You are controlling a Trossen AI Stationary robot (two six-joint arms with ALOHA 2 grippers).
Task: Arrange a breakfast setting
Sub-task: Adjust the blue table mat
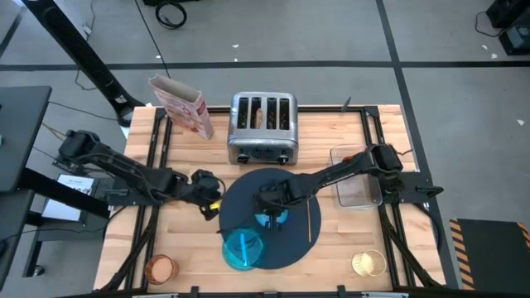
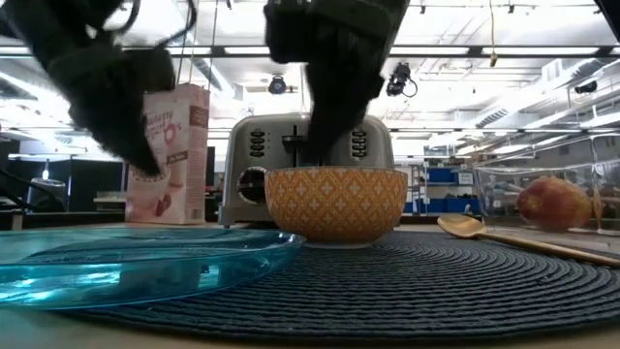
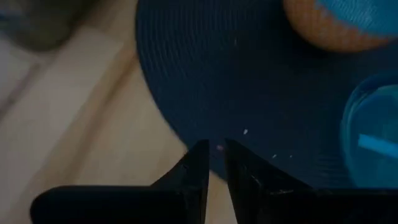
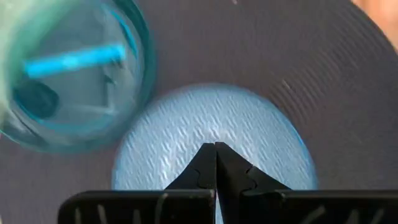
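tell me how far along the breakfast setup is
Done: the mat holds the bowl, plate and spoon. In hand: nothing; the right hand hangs shut over the bowl, the left hand at the mat's edge. Left: toast in the toaster, cup, fruit.
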